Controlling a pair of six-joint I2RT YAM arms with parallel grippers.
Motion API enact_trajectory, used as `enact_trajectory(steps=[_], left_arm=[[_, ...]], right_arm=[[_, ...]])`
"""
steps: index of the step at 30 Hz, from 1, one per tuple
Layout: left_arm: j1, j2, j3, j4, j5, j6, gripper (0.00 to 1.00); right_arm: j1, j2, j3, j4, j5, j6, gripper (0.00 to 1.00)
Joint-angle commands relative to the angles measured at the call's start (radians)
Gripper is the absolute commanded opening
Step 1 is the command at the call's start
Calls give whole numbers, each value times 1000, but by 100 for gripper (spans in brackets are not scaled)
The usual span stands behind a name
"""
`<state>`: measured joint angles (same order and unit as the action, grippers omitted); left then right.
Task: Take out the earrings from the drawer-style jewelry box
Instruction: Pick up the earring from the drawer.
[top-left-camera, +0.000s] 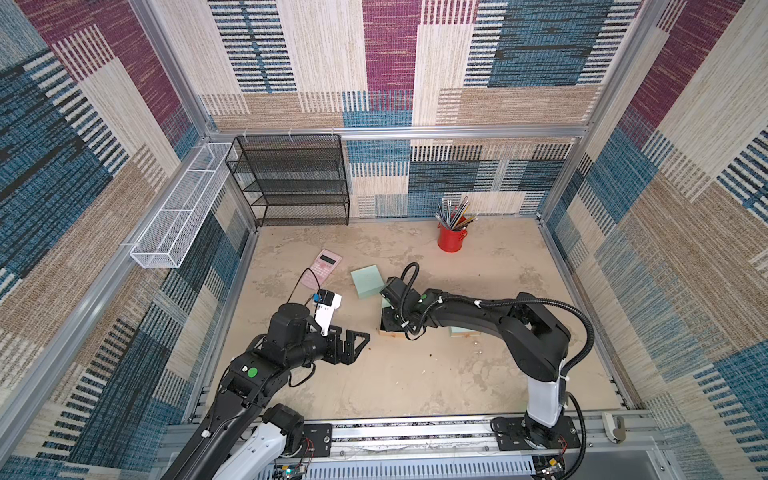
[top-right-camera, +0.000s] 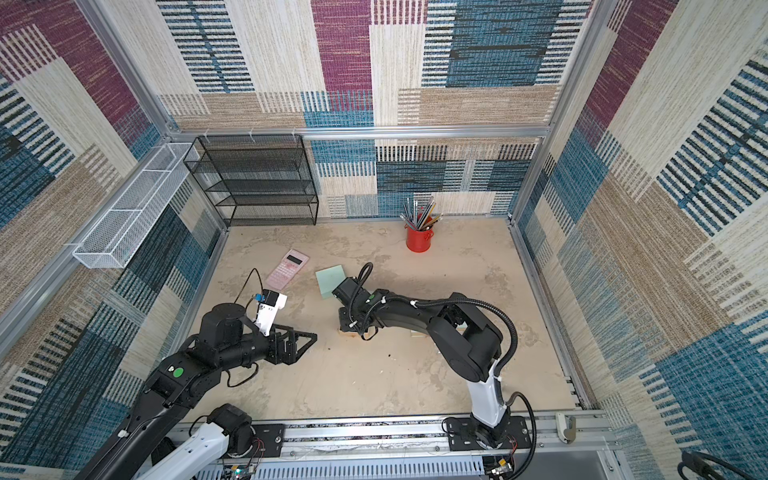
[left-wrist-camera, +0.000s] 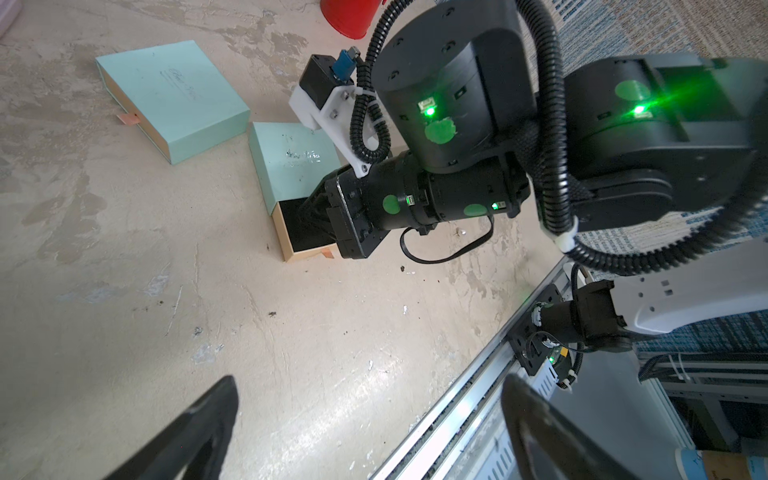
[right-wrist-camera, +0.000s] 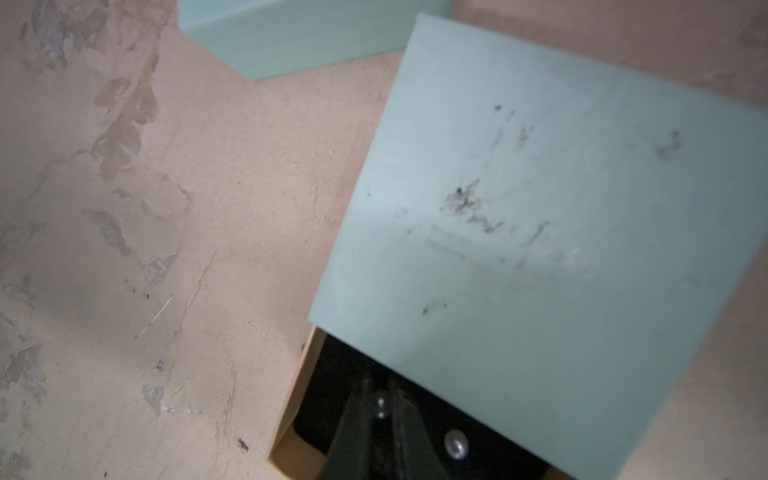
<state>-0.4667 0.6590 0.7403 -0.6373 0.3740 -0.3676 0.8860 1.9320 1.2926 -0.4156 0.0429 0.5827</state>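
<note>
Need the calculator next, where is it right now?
In both top views the pink calculator lies flat on the left of the table, in front of the black mesh shelf, beside the closed mint-green box.

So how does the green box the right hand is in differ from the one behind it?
The far box is shut, only its orange tab showing; the near box has its drawer pulled out, the right hand inside. The far box's lid looks clean; the near box's is smudged dark. Both are mint green with tan drawers.

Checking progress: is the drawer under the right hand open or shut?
Open: the tan, black-lined drawer sticks out of its mint box.
</note>
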Motion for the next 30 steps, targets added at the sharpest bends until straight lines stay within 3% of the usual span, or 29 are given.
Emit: enact_trajectory(steps=[1, 17, 30], left_arm=[[2, -1, -4, 14, 17, 7, 99], [5, 2, -7, 18, 24, 5, 99], [8, 13, -12, 31, 50, 0, 99]], right_arm=[[1, -18, -3, 14, -14, 10, 10], [1, -144, -58, 11, -52, 30, 9], [-68, -511, -424, -43, -136, 124, 9]])
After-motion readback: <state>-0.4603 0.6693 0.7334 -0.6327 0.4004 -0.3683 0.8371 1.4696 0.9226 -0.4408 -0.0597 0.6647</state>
